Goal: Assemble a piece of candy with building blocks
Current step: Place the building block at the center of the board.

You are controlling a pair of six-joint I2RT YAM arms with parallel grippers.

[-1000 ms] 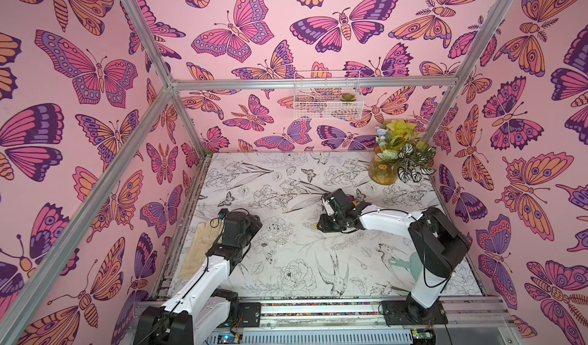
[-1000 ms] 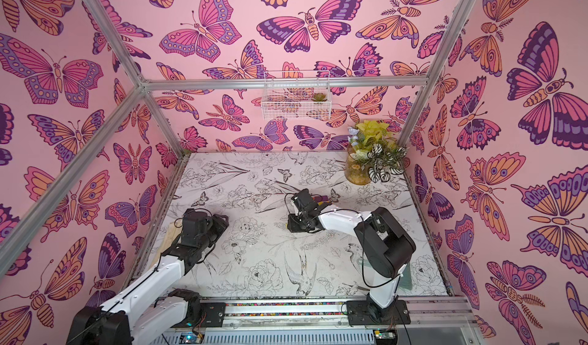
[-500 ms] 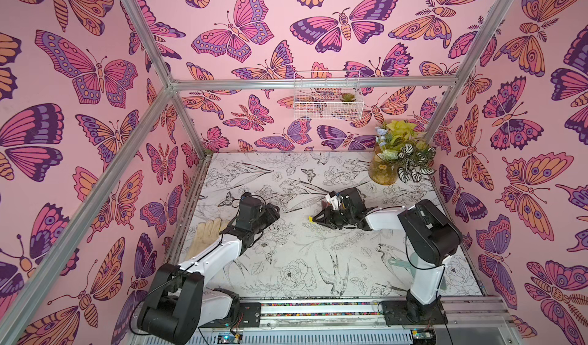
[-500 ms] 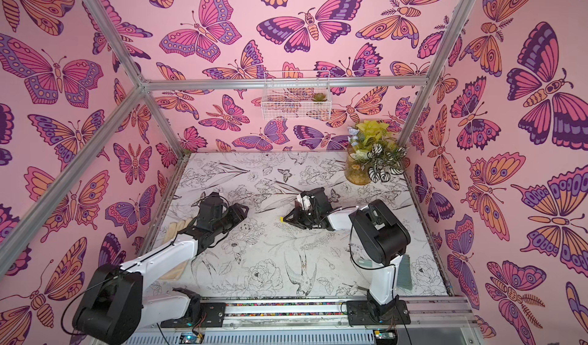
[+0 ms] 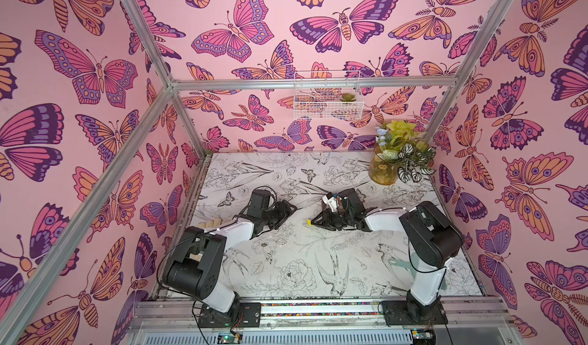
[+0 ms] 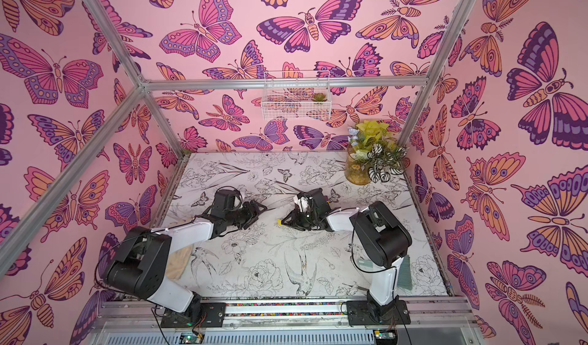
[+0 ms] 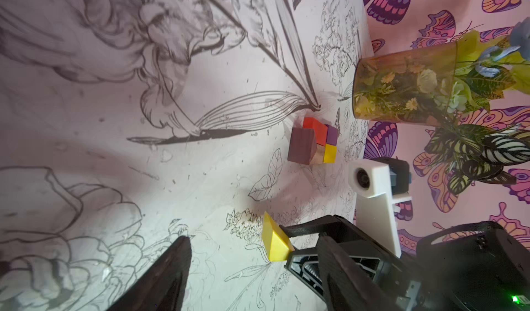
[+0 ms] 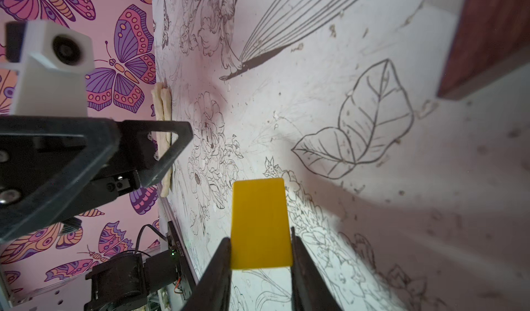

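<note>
Candy (image 7: 315, 143) lacks one end piece, which seems to explain the grips. Nearest, the left fingers (image 7: 166, 272) stand wide apart and empty, moving in, likely to take the yellow triangle. Just beyond, the right fingers (image 8: 218, 275) are clamped on the rear of the yellow triangle (image 5: 308, 221), at mid-frame in a top view, so most of it juts forward, free to be set in place. Farther along the counter (image 7: 200, 180) it lies flat, brown triangle (image 7: 301, 146) touching one end, the end nearer the vase (image 7: 401, 85) bare.
</note>
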